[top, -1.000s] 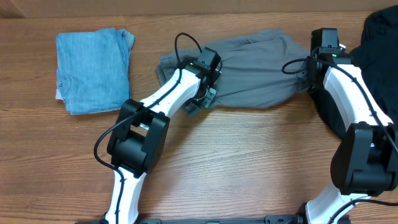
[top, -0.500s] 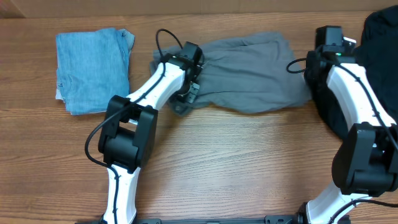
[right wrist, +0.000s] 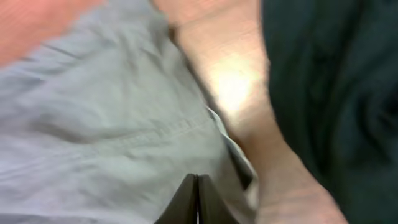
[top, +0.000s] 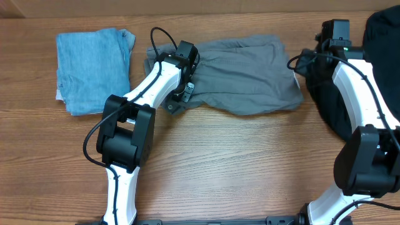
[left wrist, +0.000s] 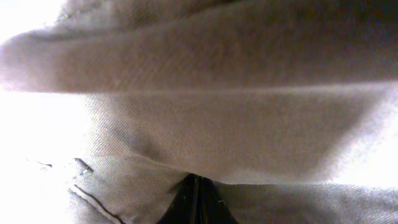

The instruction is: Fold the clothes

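two arms at one wooden table (top: 237, 175), overhead plus both wrist views.

gray garment (top: 250, 78): largest cloth in full view, spread wide and rumpled around 12 o'clock on the table, long axis running 9 to 3. not folded.

dark garment (top: 382, 44): heaped at 2 o'clock and cut off by the frame edge. it lies just beside the gray garment's 3 o'clock end, with bare wood between them in the right wrist view.

blue garment (top: 92, 72): folded into a neat rectangle at 10 o'clock, apart from the gray garment.

left gripper (left wrist: 196, 183): at the gray garment's 9 o'clock end. in its wrist view the cloth fills the frame, with a seam and a fold across it. jaws read as together, pinching the gray cloth at the tip.

right gripper (right wrist: 197, 183): at the gray garment's 3 o'clock end. its wrist view is blurred. jaws together with no gap, gray cloth below the tip, hem edge running toward 5 o'clock, so it reads as empty above the cloth.
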You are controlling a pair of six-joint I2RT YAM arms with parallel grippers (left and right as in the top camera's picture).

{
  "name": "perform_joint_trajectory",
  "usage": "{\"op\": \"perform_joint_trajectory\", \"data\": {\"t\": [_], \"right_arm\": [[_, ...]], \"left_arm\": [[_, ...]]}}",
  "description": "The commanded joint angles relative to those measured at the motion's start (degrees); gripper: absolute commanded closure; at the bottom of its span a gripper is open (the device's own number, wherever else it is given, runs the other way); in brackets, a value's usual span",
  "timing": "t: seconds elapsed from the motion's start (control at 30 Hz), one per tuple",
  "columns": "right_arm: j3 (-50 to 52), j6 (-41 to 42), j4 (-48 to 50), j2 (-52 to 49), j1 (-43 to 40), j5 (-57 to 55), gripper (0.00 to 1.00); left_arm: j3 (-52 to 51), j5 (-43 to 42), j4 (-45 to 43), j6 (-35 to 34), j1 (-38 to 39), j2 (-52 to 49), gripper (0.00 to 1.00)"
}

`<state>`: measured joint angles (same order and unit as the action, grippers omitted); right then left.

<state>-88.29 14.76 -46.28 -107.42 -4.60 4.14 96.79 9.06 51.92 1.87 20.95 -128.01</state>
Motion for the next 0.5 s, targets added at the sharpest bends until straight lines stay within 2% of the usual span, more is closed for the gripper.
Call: {"op": "perform_joint_trajectory", "data": {"t": [0.0,0.23,0.47], "right_arm": [[-0.96,-0.28,3.93,0.22,1.75,6.05,0.96],[-0.96,0.24,14.38,-6.67,3.72,10.80,0.96],[-0.96,1.99,19.12,-15.34,3.96,12.26,0.96]], "left_arm": [[-1.44,-4.94,-1.07,-0.81,-1.05,7.21,0.96],[-1.44,-7.17,-6.75,-0.83,-1.09,17.59,0.96],[-1.49,-7.28,-14.99,-3.69,-1.92,13.14,0.96]]}}
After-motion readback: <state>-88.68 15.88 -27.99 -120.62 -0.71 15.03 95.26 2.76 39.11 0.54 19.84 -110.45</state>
